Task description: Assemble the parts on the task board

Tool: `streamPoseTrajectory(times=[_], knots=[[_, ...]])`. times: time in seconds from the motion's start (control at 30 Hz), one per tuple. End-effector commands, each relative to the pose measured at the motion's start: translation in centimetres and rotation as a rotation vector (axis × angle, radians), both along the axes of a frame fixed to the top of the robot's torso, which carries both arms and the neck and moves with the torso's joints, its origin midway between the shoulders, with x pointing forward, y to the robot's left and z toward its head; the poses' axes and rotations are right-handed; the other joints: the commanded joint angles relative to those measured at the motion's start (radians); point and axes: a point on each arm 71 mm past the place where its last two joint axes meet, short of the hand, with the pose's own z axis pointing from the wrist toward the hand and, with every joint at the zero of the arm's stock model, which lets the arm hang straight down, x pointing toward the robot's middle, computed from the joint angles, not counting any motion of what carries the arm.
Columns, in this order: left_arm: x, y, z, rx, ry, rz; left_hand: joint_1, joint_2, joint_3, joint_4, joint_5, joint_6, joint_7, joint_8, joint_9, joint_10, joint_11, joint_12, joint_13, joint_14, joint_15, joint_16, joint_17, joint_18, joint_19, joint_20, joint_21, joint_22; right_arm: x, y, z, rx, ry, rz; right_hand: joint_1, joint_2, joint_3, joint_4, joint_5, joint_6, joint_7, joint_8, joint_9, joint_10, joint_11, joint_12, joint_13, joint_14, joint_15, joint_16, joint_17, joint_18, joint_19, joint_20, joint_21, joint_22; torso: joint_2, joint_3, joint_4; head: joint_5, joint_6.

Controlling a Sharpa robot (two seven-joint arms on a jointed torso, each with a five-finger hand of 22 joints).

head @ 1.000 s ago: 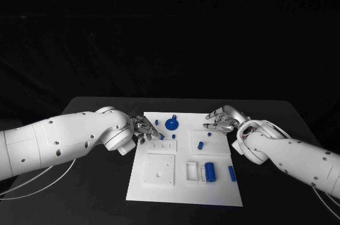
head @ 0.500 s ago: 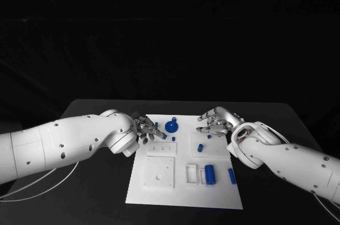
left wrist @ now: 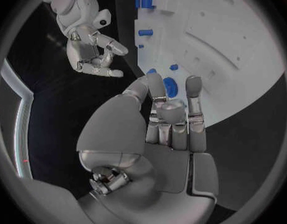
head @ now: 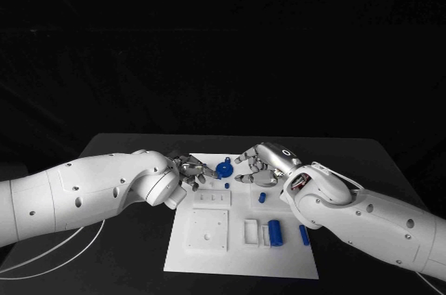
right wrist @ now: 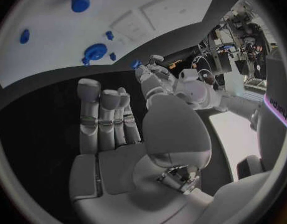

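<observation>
Black table (head: 121, 147), white task board (head: 288, 256); no legible writing; left hand (head: 193, 169) holding a small blue part, right hand (head: 256, 166) empty, fingers curled.

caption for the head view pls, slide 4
Both hands, left hand and right hand, hover close on either side of the round blue part at the far end of the white task board.

Right hand (right wrist: 112, 134), fingers curled, faces task board (right wrist: 56, 50).

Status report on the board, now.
Both hands nearly closed, left hand and right hand flanking the round blue part. Part sits on the board. Nothing blocking.
</observation>
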Motion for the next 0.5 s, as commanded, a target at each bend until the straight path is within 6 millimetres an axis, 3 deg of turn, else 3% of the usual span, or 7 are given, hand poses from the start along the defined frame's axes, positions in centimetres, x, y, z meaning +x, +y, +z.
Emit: streamPoseTrajectory(times=[0.03, 0.07, 0.1, 0.23, 0.3, 0.5], knots=[[-0.2, -0.2, 0.0, -0.106, 0.022, 0.032, 0.002, 0.012, 0.005, -0.001, 0.002, 0.179, -0.057, 0.004, 0.085, 0.040, -0.018, 0.004, 0.001, 0.002, 0.002, -0.003, -0.001, 0.001, -0.007, 0.001, 0.003, 0.020, -0.3, 0.9, 0.2, -0.082, -0.108, -0.014, 0.006, 0.001, 0.005, 0.008, -0.031, 0.006, 0.000, -0.004, -0.001, 0.005, -0.001, 0.002, 0.000, 0.008, -0.001, 0.005, 0.003, -0.006, 0.043, -0.006, 0.006, 0.067, 0.000, -0.0008, 0.0010, -0.003, 0.006], [-0.2, -0.2, -0.1, -0.116, 0.027, 0.036, 0.001, 0.013, 0.005, -0.001, 0.002, 0.179, -0.057, 0.004, 0.085, 0.041, -0.018, 0.003, 0.001, 0.002, 0.002, -0.004, -0.003, 0.001, -0.008, 0.001, 0.004, 0.020, -0.4, 1.4, 0.2, -0.089, -0.119, -0.015, 0.009, -0.006, 0.029, 0.012, -0.075, 0.005, 0.000, -0.004, -0.001, 0.004, 0.000, 0.000, -0.001, 0.008, -0.001, 0.005, 0.004, -0.007, 0.043, -0.007, 0.009, 0.067, 0.000, -0.0010, 0.0014, -0.004, 0.007], [-0.2, -0.2, -0.1, -0.121, 0.030, 0.038, 0.001, 0.013, 0.005, -0.001, 0.002, 0.179, -0.057, 0.004, 0.085, 0.041, -0.018, 0.003, 0.001, 0.002, 0.002, -0.004, -0.003, 0.001, -0.008, 0.001, 0.004, 0.020, -0.5, 1.6, 0.2, -0.092, -0.126, -0.016, -0.001, -0.042, 0.096, 0.038, -0.079, 0.008, 0.001, -0.002, 0.000, 0.006, 0.001, -0.001, 0.001, 0.009, -0.002, 0.005, 0.007, -0.008, 0.042, -0.008, 0.012, 0.066, 0.000, -0.0012, 0.0016, -0.003, 0.008], [-0.3, -0.2, -0.2, -0.143, 0.042, 0.044, 0.000, 0.013, 0.005, -0.002, 0.002, 0.179, -0.057, 0.004, 0.085, 0.040, -0.019, 0.003, 0.001, 0.002, 0.002, -0.004, -0.002, 0.001, -0.008, 0.001, 0.003, 0.020, -0.8, 2.6, 0.0, -0.098, -0.158, -0.028, 0.005, -0.047, 0.105, 0.045, -0.104, 0.005, -0.001, -0.004, -0.001, 0.008, -0.001, -0.001, 0.003, 0.011, -0.001, 0.006, 0.010, -0.009, 0.043, -0.008, 0.016, 0.067, 0.001, 0.0004, 0.0028, -0.002, 0.010], [-0.4, -0.2, -0.2, -0.150, 0.047, 0.045, -0.002, 0.016, 0.005, -0.005, 0.002, 0.178, -0.057, 0.004, 0.086, 0.041, -0.019, 0.003, 0.001, 0.002, 0.001, -0.006, -0.005, 0.001, -0.007, 0.000, 0.003, 0.019, -0.8, 2.8, 0.0, -0.098, -0.169, -0.036, 0.004, -0.065, 0.150, 0.055, -0.147, 0.004, -0.001, -0.003, -0.001, 0.011, 0.001, -0.003, 0.002, 0.015, -0.002, 0.007, 0.013, -0.011, 0.044, -0.008, 0.024, 0.068, 0.001, 0.0004, 0.0018, -0.001, 0.011], [-0.5, -0.2, -0.3, -0.166, 0.058, 0.047, -0.003, 0.017, 0.005, -0.006, 0.002, 0.178, -0.058, 0.004, 0.087, 0.041, -0.020, 0.002, 0.001, 0.002, 0.001, -0.006, -0.005, 0.001, -0.007, 0.000, 0.003, 0.019, -0.9, 3.5, -0.3, -0.103, -0.188, -0.048, 0.004, -0.078, 0.177, 0.063, -0.172, 0.005, -0.001, -0.004, -0.001, 0.014, -0.002, -0.003, 0.006, 0.018, -0.002, 0.009, 0.020, -0.012, 0.045, -0.009, 0.035, 0.069, 0.002, 0.0015, 0.0015, 0.000, 0.011]])
